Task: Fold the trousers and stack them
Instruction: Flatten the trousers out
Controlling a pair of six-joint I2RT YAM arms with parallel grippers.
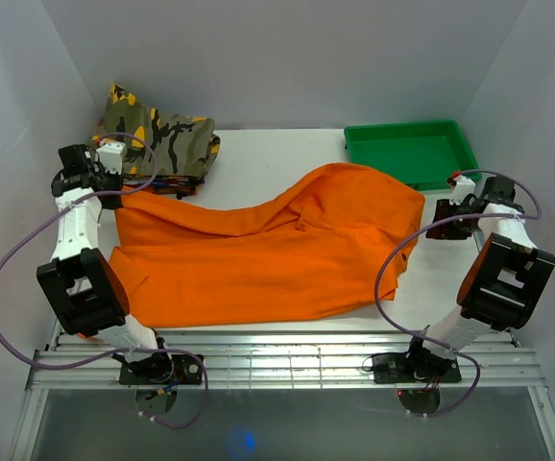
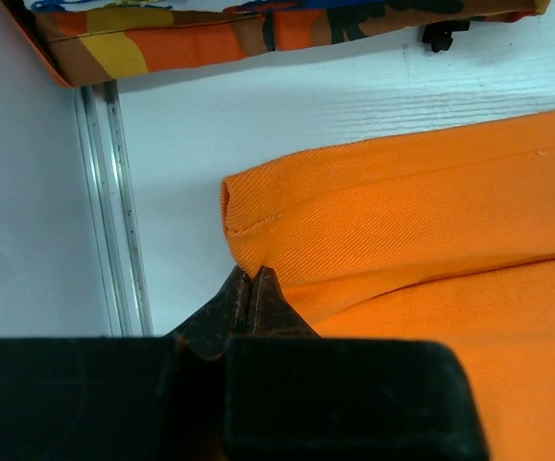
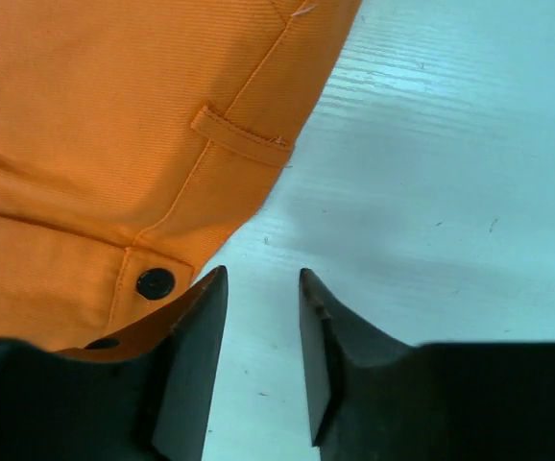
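Observation:
The orange trousers [image 1: 258,259] lie spread flat across the middle of the table, legs to the left and waist to the right. My left gripper [image 1: 116,192] is at the far-left leg end. In the left wrist view its jaws [image 2: 252,274] are shut, with the tips on the hem edge of the trousers [image 2: 431,221]. My right gripper [image 1: 441,221] is just right of the waist. In the right wrist view it [image 3: 263,279] is open and empty over bare table. The waistband [image 3: 95,125] with a black button [image 3: 155,282] lies beside its left finger.
A folded camouflage garment [image 1: 157,139] sits at the back left, just beyond my left gripper, and also shows in the left wrist view [image 2: 210,29]. A green tray [image 1: 410,152] stands at the back right. A metal rail [image 2: 114,211] runs along the table's left edge by the wall.

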